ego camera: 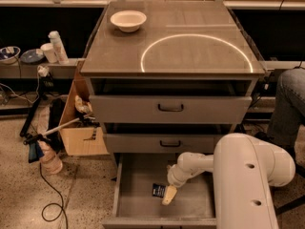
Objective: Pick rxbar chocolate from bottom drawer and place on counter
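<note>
The bar (157,190) lay flat on the floor of the open drawer (136,187), a small dark packet a little left of the middle and nearer the front edge than the back. The pincer (168,195) was down inside the drawer just beside it, its pale tip at the bar's right edge. From where I stood I could not tell whether it was touching the bar, but it was wide open and not gripping anything. The white arm (248,185) reached in from the right, its thick round upper part covering the drawer's right front corner.

Above the drawer were two closed grey fronts, the lower one (133,143) and the upper one (128,109), each with a black bar handle. The tabletop (190,18) on the cabinet carried a thin white circle (196,34) over its right and middle part. A white bowl (128,20) stood upright near the back left corner, outside the circle.

Left of the cabinet an open cardboard box (83,140) sat on the speckled floor, and a dark cable (52,199) trailed in front of it. A low shelf behind held a white bottle (56,46). At the far right a leg in jeans (288,104) showed.
</note>
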### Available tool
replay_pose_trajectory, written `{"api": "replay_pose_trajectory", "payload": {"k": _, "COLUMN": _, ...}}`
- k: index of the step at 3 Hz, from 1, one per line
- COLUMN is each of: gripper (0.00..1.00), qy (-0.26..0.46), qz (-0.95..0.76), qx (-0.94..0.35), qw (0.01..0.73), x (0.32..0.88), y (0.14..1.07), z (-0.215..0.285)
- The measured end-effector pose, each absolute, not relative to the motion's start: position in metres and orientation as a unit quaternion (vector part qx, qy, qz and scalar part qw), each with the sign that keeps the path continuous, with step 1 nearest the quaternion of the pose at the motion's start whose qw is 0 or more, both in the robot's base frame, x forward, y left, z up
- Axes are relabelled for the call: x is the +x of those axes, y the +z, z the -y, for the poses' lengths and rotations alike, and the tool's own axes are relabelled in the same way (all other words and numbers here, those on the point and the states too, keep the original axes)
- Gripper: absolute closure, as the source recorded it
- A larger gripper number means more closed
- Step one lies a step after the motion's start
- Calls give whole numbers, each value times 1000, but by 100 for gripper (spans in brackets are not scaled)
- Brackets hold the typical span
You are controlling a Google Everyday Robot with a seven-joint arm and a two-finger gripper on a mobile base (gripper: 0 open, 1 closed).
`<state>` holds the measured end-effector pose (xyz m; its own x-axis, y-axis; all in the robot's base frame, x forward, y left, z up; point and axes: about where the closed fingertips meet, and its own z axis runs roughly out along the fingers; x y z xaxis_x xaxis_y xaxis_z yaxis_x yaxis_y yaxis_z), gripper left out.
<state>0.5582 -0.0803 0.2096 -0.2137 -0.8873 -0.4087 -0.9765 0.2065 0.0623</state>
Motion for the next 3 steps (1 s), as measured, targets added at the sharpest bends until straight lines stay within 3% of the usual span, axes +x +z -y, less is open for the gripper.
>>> {"api": "replay_pose_trajectory", "payload": {"k": 3, "gripper": 0, "qy": 106, "qz": -785, "qx": -592, "qw": 148, "x": 548, "y": 237, "z": 103}}
